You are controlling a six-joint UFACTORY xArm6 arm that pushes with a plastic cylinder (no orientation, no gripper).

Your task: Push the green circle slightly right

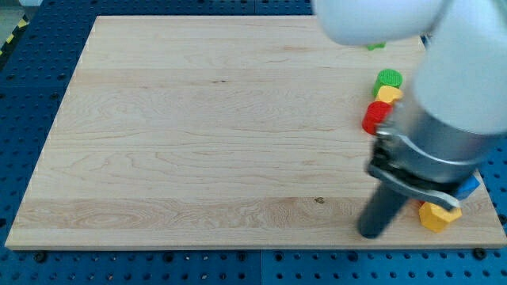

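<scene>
No readable text, labels, brands, numbers or signs on board, blocks or arm.

A single camera is looking down at an angle from above the tabletop's (198,127) near edge, taking in nearly the whole board. The arm (451,103) is looming close and blurred at the view's right, hiding that corner.
</scene>
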